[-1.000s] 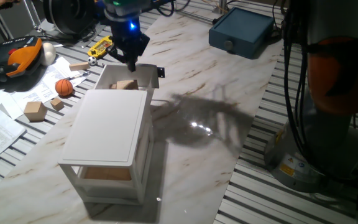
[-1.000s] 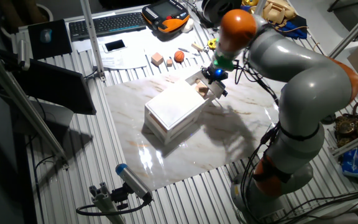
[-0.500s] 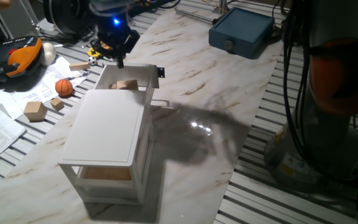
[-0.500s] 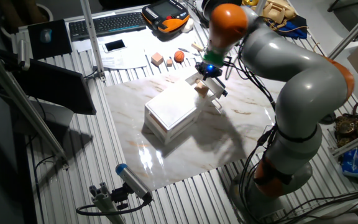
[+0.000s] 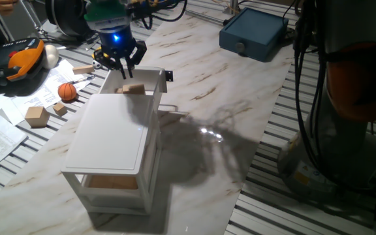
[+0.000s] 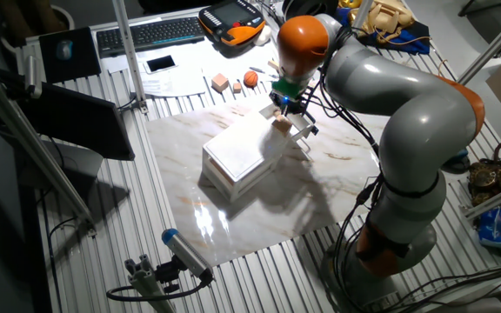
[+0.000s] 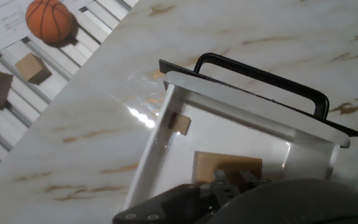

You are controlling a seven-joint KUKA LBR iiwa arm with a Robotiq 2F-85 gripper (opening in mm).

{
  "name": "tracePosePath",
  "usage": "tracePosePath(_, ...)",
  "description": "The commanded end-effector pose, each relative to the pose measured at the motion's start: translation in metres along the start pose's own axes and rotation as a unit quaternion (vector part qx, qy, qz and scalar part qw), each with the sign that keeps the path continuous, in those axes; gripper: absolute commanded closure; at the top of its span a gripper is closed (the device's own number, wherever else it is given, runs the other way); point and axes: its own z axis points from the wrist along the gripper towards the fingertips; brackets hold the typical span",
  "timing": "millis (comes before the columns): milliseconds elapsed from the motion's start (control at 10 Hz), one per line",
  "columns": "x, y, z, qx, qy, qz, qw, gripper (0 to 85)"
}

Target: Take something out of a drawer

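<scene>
The white cabinet (image 5: 113,140) stands on the marble board with its top drawer (image 5: 150,79) pulled open. The drawer's black handle (image 7: 260,78) shows in the hand view. The light-tan wooden block (image 5: 133,89) lies inside the drawer and also shows in the hand view (image 7: 227,167) and the other fixed view (image 6: 282,125). My gripper (image 5: 119,64) hovers just above the drawer's far left edge, a little left of the block, with its fingers almost closed and empty. It also shows in the other fixed view (image 6: 281,103). A small tan piece (image 7: 180,123) sits in the drawer's corner.
An orange ball (image 5: 67,91) and small wooden cubes (image 5: 36,116) lie on the slatted table left of the cabinet. Papers, an orange-and-black device (image 5: 18,59) and a blue box (image 5: 253,32) lie further off. The robot's base (image 5: 351,98) stands at the right.
My gripper has turned and moved slightly left. The block and the drawer have not moved.
</scene>
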Motion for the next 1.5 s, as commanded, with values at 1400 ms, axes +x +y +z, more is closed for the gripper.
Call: tracePosePath(1400,0.010,-0.009,0.046,0.003,0.026,0.016,0.9995,0.0)
